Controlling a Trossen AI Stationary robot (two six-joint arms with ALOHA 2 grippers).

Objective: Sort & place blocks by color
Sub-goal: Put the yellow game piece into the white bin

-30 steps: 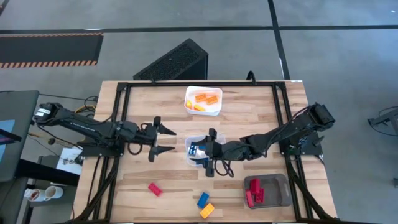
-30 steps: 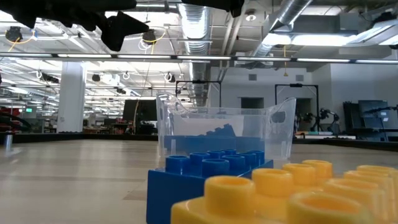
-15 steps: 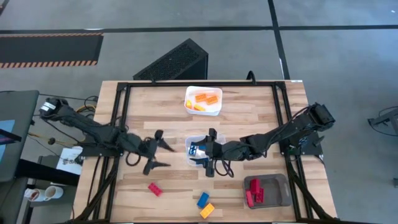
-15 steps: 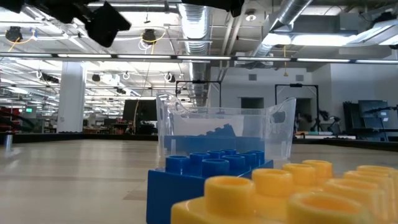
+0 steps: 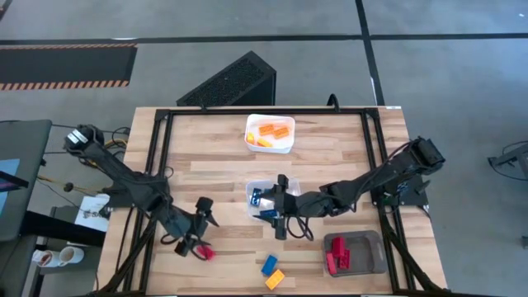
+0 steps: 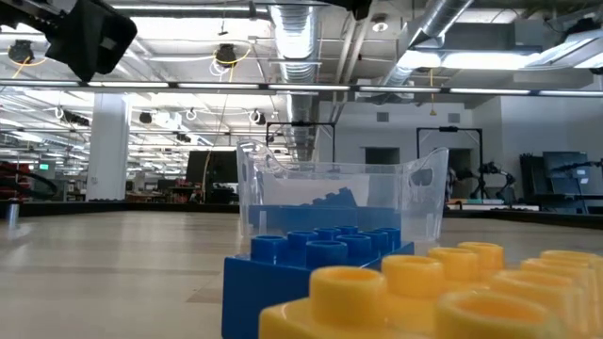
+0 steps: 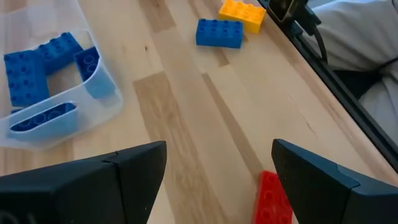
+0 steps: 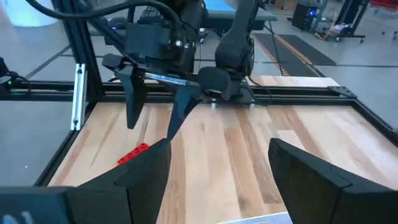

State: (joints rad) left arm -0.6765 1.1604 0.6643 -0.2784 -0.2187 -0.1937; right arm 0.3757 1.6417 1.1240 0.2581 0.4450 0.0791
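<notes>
Closest to the table's near edge lie two loose studded plastic bricks side by side and touching or nearly so: a small yellow-orange brick (image 5: 275,279) and a small blue brick (image 5: 269,265). In the low view they fill the foreground, the yellow-orange one in front of the blue.

At the same edge, off to the right, sits a grey rectangular tray (image 5: 369,252) holding a cluster of red bricks (image 5: 337,254).

To the left on the bare wooden table (image 5: 330,157) lies a single small red studded brick (image 5: 205,252). The left gripper (image 5: 200,235) hangs right over it, its two dark fingers spread wide, nothing between them. The left wrist view shows the red brick just beside one fingertip, not gripped.

Farther in, at the middle of the table, stands a clear plastic tub (image 5: 258,200) with several blue bricks (image 7: 38,61) lying in it. The right gripper (image 5: 280,207) is above this tub, fingers also spread apart and holding nothing. Its wrist view looks across the boards toward the left arm's open fingers and the red brick below them.

At the far side of the table rests a white rectangular tray (image 5: 270,134) with a few yellow-orange bricks (image 5: 271,130) inside.

Beyond the table, on the grey floor, stands a black slatted box (image 5: 232,80).
</notes>
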